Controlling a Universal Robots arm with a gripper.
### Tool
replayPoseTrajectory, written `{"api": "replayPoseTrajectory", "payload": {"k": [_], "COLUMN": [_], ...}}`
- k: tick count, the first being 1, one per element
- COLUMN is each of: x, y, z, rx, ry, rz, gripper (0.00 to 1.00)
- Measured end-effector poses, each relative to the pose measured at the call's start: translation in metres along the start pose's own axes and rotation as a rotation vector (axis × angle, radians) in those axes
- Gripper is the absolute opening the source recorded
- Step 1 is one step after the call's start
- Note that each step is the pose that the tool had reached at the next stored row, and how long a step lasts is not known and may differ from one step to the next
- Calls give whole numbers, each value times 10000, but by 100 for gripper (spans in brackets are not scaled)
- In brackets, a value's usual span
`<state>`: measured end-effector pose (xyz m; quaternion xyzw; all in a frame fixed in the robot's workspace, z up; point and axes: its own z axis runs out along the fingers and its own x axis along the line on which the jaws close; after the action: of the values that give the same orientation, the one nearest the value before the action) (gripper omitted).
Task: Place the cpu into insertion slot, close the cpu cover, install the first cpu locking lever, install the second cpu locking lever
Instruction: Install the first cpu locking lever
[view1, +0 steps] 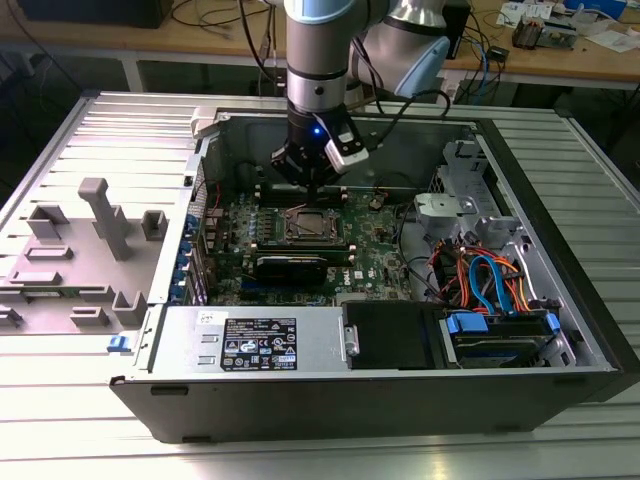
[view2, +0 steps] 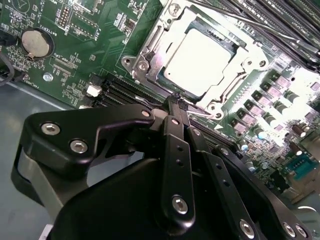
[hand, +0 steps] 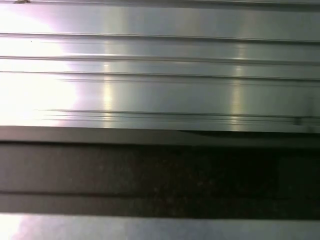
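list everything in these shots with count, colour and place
computer case: one, dark grey, open on the metal table
motherboard: one, green, inside the case
chip: one, silver-grey, on the motherboard inside a metal frame
coin battery: one, silver, on the motherboard
cables: several, orange and blue, in the case at the exterior view's right
plastic fixtures: several, grey, on the table at the exterior view's left
tool: one, black, shut, beside the metal frame

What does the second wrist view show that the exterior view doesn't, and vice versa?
Second wrist view: close detail of the cpu framed by the cpu cover, plus a round coin battery. Exterior view: the whole open case, the drive cables, and grey fixtures on the exterior view's left. Both: the hand at the insertion slot on the green motherboard.
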<state>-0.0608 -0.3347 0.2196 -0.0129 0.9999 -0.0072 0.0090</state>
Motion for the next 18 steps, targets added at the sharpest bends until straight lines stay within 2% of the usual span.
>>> {"api": "replayPoseTrajectory", "payload": {"k": [16, 18], "x": [-110, -141], "y": [-1, -2], "z": [91, 109], "rx": [-2, -2], "ry": [-1, 0], "rz": [24, 24], "gripper": [11, 11]}}
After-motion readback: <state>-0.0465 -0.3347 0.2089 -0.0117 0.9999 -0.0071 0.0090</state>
